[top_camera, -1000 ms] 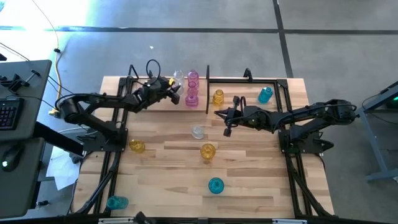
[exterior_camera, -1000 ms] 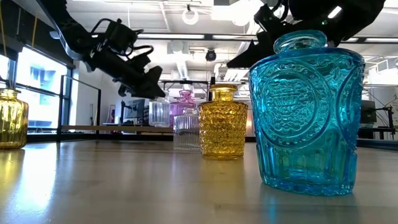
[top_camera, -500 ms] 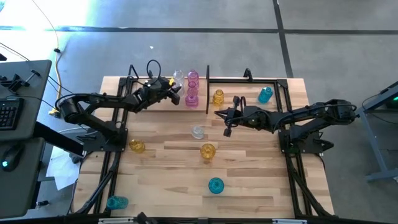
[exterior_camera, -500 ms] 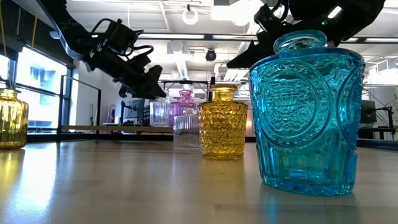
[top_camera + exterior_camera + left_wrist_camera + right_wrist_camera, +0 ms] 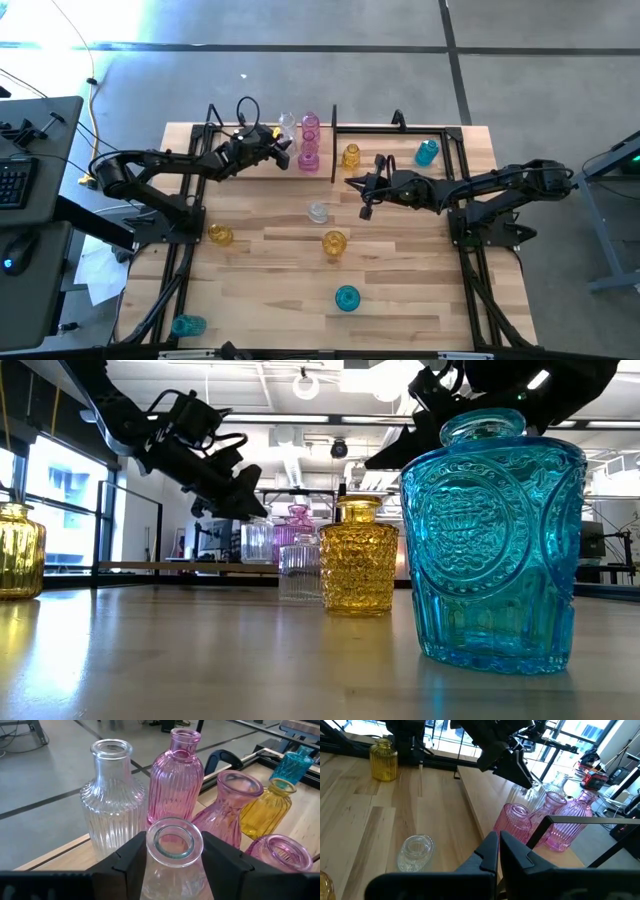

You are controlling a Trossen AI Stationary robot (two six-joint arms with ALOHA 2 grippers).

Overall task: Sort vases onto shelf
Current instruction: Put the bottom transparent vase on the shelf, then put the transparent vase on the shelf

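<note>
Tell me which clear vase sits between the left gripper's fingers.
The clear vase whose round mouth shows between the left gripper fingers, in front of the pink vases. The ribbed clear one stands beyond it on the shelf; another stands mid-table.

Clear vase upright on the shelf beside pink vases, yellow vase and teal vase past its end, others scattered on table

The light wood table bears the shelf at its far edge and scattered vases.
</note>
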